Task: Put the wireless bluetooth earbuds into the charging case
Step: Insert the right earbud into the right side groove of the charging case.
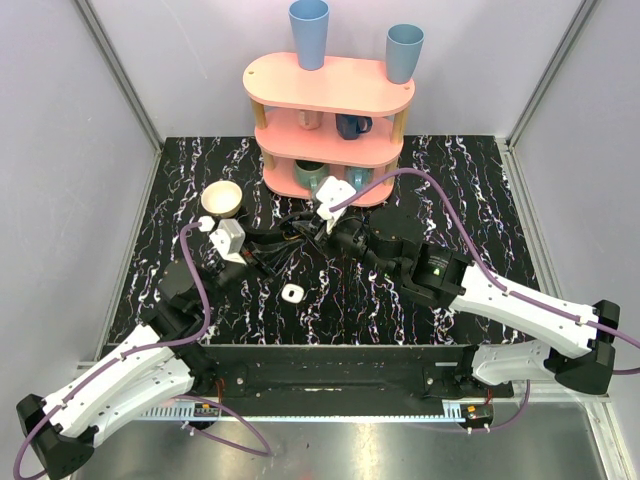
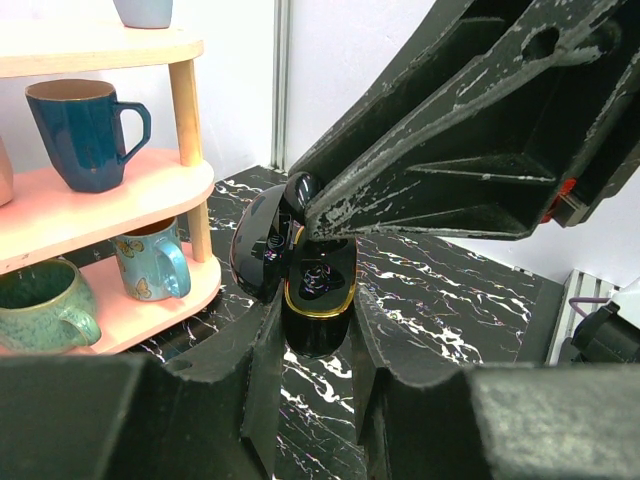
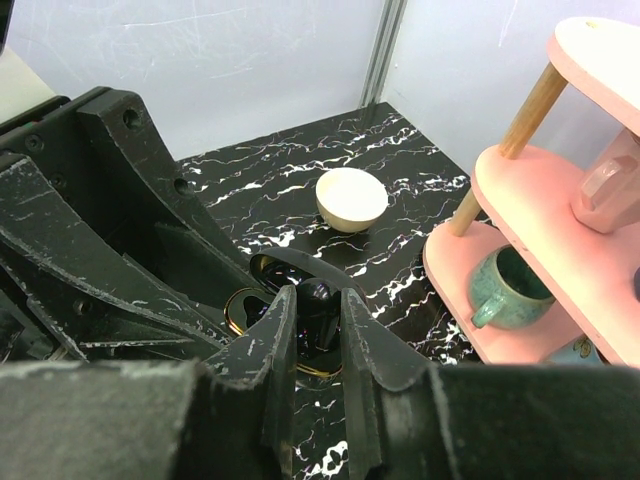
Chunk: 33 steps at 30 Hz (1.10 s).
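The charging case (image 2: 318,300), glossy black with a gold rim, was gripped firmly between the left fingers (image 2: 268,370). Its lid stood open on the side toward the pink shelf (image 2: 120,200). Whether the case's base rested on the counter (image 2: 440,300) could not be told. A dark earbud (image 2: 300,188) was pinched at the tips of the right fingers (image 3: 275,335), which reached in from the side of the case away from the shelf. The earbud was poised just above the case's far end, close against the open lid. The case's long axis was judged to run in line with the left fingers. A short descent into the open well, slightly clear of the lid, was therefore judged to be needed. A small white square piece (image 1: 292,292) lay on the counter nearer the arm bases than the case, touched by neither arm.
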{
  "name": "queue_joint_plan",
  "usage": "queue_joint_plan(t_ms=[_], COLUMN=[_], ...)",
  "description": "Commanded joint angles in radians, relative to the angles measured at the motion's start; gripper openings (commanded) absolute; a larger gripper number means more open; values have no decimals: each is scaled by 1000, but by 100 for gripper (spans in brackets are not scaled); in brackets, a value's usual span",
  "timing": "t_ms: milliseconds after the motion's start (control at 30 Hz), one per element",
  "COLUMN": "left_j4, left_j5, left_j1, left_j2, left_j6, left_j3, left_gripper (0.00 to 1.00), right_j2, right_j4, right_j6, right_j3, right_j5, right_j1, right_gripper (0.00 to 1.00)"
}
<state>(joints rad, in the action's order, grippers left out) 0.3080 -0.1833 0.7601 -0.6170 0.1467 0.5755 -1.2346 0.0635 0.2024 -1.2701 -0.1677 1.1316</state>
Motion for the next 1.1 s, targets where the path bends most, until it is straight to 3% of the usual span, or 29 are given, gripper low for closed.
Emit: queue_joint_plan(t_ms=[0,1067], left_j4=[79,79], left_j5=[-15,2], left_j1=[1,-1], left_j2=[13,26], left_j6=[-6,25], left_j3=[29,40], left_gripper=[0,0], right_j2=[18,55], right_j4=[-94,-80], right_j6=[-6,-46], right_j3=[-15,38], right_j5=[-26,-4], right_j1=[8,8], right_gripper=[16,16])
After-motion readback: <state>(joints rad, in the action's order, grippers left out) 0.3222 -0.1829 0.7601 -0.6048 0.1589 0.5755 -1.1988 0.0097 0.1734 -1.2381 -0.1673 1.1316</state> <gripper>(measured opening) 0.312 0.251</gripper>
